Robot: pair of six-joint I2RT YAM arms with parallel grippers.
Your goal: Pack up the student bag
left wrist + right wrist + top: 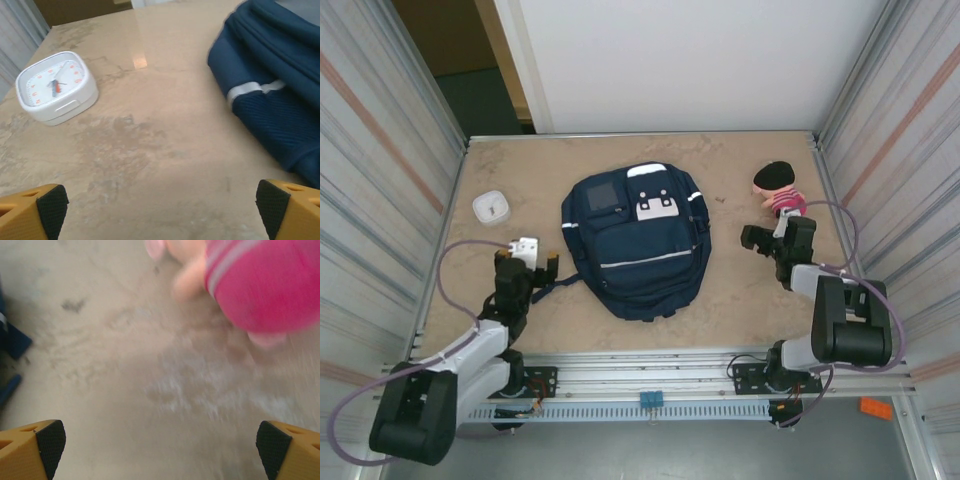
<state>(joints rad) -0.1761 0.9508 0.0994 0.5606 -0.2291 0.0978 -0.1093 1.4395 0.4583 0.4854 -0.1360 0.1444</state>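
So the student bag (635, 240) is lying flat, front side up, pretty much dead center on the desk (730, 300), with its top end pointing away from the arms. It sits right between the two hands.

The left hand (527, 262) is just beside the bag's near-left edge, close to a dark strap trailing off that corner, but not touching the fabric as far as I can see. Its jaws are spread wide with nothing in them. From the left wrist camera the bag's navy side with a white stripe is ahead and to the right of the yellow fingers (30, 212), and a small white clock (56, 92) sits ahead on the left.

The right hand (775, 236) is off the bag's right side with a strip of bare desk between them. It's also gaping wide and empty. A doll in pink (778, 187) lies just beyond it, closer to that hand than the bag is.
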